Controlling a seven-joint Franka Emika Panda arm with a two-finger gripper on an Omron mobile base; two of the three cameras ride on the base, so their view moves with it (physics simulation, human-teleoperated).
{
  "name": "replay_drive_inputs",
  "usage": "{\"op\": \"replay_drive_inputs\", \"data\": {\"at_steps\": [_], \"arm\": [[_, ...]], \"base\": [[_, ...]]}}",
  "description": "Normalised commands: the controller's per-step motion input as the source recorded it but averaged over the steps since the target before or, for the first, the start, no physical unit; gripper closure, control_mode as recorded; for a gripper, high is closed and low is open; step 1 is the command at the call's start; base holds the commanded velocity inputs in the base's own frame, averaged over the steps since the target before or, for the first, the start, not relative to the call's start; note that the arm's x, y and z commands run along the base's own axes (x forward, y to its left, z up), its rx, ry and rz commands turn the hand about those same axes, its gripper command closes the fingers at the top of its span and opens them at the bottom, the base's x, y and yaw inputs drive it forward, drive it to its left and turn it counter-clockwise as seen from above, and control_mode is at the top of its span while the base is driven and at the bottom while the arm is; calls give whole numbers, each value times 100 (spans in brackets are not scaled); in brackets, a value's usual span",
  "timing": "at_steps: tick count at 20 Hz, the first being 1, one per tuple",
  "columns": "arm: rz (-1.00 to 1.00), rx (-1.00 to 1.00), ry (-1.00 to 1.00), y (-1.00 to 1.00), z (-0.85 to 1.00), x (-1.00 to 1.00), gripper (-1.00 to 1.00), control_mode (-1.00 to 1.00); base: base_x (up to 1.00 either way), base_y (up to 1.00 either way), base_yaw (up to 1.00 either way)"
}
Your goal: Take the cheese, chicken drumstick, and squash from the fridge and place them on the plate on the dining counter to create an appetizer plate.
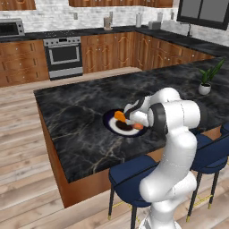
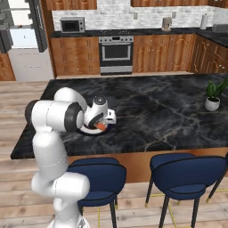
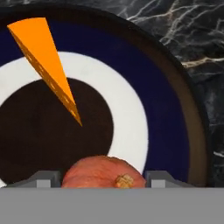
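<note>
Hand view: squash [image 3: 104, 172] on plate [image 3: 168, 113] between fingertips of spread hand [image 3: 103, 178], cheese [image 3: 46, 61] beyond

On the plate [image 3: 162, 109], ringed navy, white and dark, the orange cheese wedge [image 3: 46, 61] lies. The squash [image 3: 103, 173] sits between the two grey fingers [image 3: 43, 179], above the black marbled bench [image 3: 192, 30].

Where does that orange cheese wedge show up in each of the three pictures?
Left base view: the cheese lies at the plate's left part, just left of the arm.
Right base view: I can't make it out; the arm covers most of the plate.
Hand view: the cheese lies upper left.
Shared landmark: the plate.
</note>
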Motion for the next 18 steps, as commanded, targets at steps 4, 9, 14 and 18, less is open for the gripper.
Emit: {"op": "replay_drive_inputs", "data": {"at_steps": [4, 9, 14, 18], "arm": [[0, 0, -1, 0, -24, 36, -100, -100], [0, 0, -10, 0, -3, 6, -100, -100], [0, -1, -10, 8, 37, -47, -100, -100], [0, 0, -1, 33, 82, -75, -100, -100]], "base": [[0, 0, 0], [0, 0, 0], [0, 0, 0], [0, 0, 0]]}}
